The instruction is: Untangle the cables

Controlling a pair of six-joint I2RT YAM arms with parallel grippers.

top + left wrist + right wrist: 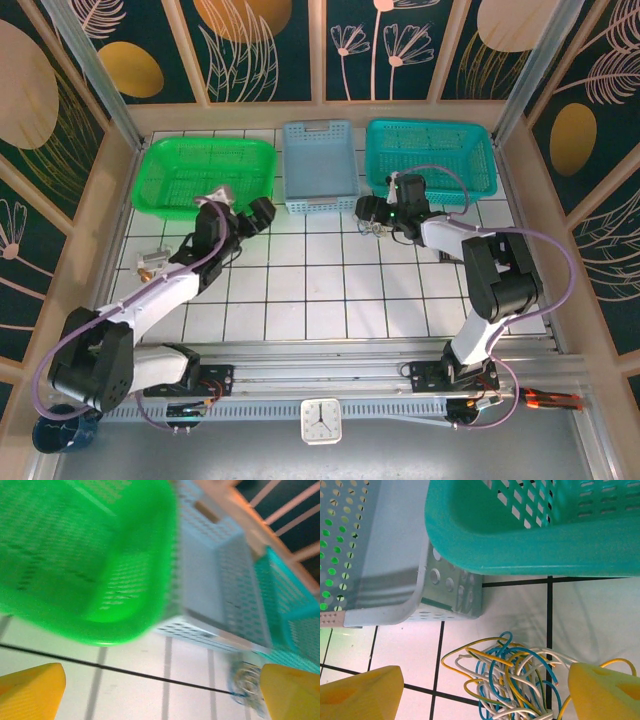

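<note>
On the tiled surface (320, 290), near the front corners of the blue basket (320, 165) and the teal basket (430, 155), lay the cables (374, 229) in one small heap. The right wrist view showed them plainly: blue, white and yellow strands (515, 680) looped through one another, resting on the tiles just in front of the blue basket (380, 545) and the teal basket's rim (520, 545). One yellow strand arced out towards the right-hand finger.

Right claw (368, 213): spread. Its yellow fingers (605, 690) stood wide to either side of the heap, which sat nearer the right-hand finger than the left. The claw (482, 697) pinched nothing (whether the right-hand finger touched a strand could not be told).

Left claw (262, 213): spread, holding nothing. It hung over the surface just in front of the green basket (160, 150), near that basket's right front corner and well apart from the right claw. Its own view was blurred. It took in the green basket (90, 555), the blue basket (210, 580) and the teal basket (290, 605) in a row, with bare tiles between the claw's fingers (30, 692). A pale coil beside the right-hand finger appeared to be the cables (245, 680), though the blur left this uncertain.

All three baskets stood side by side along the far edge of the surface.
</note>
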